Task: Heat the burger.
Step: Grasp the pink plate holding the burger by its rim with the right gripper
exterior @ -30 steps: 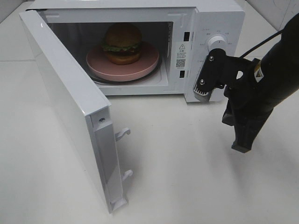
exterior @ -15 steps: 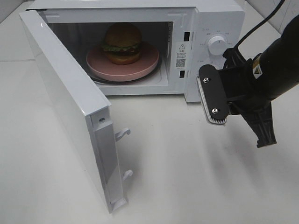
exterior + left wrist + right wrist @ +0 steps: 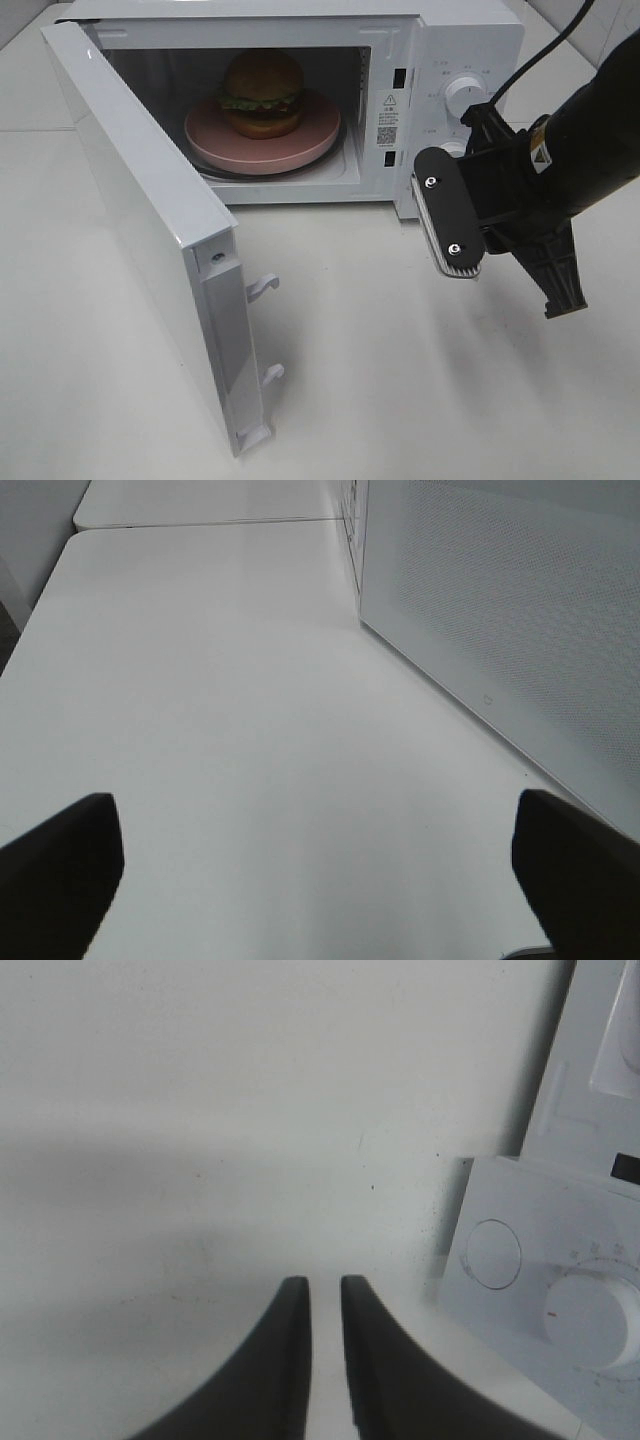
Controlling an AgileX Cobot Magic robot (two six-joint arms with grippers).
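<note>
Microwave (image 3: 470, 40) at 12 o'clock on a white table (image 3: 400, 380), door (image 3: 130, 200) swung wide toward 8. Burger (image 3: 262, 92) sits inside the cavity on a pink plate (image 3: 215, 140), toward the plate's back.

Right claw (image 3: 325, 1282) at 3 o'clock, off the table, close in front of the control panel below the dial (image 3: 464, 93). Its fingers stand a thin slit apart, nothing between them.

Left claw (image 3: 318, 870) shows in its wrist view only. Tips are spread wide over bare table, gripping nothing, with a perforated white panel (image 3: 520, 610) nearby.
</note>
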